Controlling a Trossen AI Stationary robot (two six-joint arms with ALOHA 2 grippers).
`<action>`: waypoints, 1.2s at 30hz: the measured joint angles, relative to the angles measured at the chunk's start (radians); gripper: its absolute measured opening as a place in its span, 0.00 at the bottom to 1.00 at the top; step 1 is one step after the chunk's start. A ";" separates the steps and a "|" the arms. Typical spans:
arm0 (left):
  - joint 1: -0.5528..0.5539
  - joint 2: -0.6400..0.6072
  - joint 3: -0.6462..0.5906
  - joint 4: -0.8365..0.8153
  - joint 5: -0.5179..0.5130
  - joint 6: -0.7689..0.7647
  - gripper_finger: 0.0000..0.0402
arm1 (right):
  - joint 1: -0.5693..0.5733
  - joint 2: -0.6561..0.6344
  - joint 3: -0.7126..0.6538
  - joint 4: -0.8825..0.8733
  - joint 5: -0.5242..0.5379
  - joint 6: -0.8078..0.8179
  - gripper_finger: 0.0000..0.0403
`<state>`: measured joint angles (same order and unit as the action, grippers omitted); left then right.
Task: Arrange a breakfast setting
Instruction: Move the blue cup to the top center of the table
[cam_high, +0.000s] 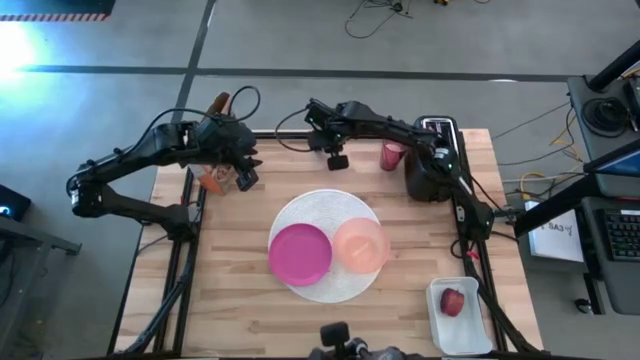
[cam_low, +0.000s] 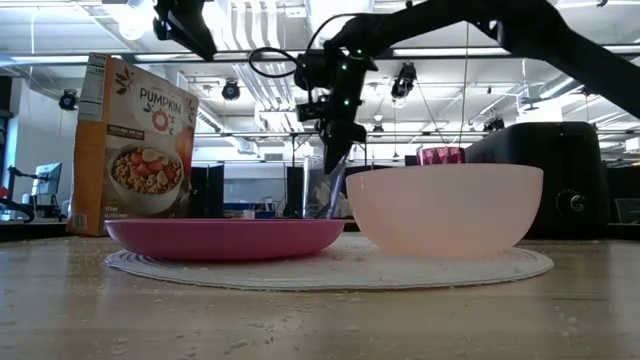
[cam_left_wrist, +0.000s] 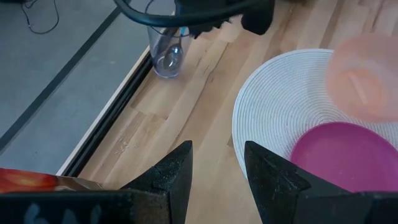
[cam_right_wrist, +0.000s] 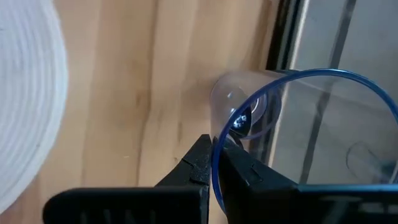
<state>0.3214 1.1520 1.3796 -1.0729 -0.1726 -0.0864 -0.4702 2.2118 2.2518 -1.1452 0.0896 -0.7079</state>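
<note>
A translucent peach bowl (cam_low: 445, 208) and a smaller magenta plate (cam_low: 226, 238) sit side by side on a large round white placemat (cam_high: 324, 245) at the middle of the wooden surface (cam_high: 235, 300). At the far edge, the right gripper (cam_high: 337, 160) has its fingers clenched on the rim of a clear blue-tinted cup (cam_right_wrist: 292, 134). The left gripper (cam_high: 243, 178) hovers near an orange cereal box (cam_low: 134, 146) at the far left edge.
</note>
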 joint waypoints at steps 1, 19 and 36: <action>0.000 -0.001 0.000 0.000 0.000 0.001 0.32 | -0.002 0.004 0.009 -0.009 -0.003 0.001 0.02; 0.000 -0.002 0.000 -0.008 0.000 0.029 0.32 | 0.001 -0.033 0.037 -0.111 -0.019 0.044 0.02; 0.000 -0.002 0.000 -0.008 0.000 0.026 0.32 | 0.001 -0.033 0.036 -0.113 -0.087 0.082 0.12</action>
<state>0.3214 1.1496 1.3796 -1.0810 -0.1726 -0.0605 -0.4690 2.1784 2.2879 -1.2583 0.0027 -0.6262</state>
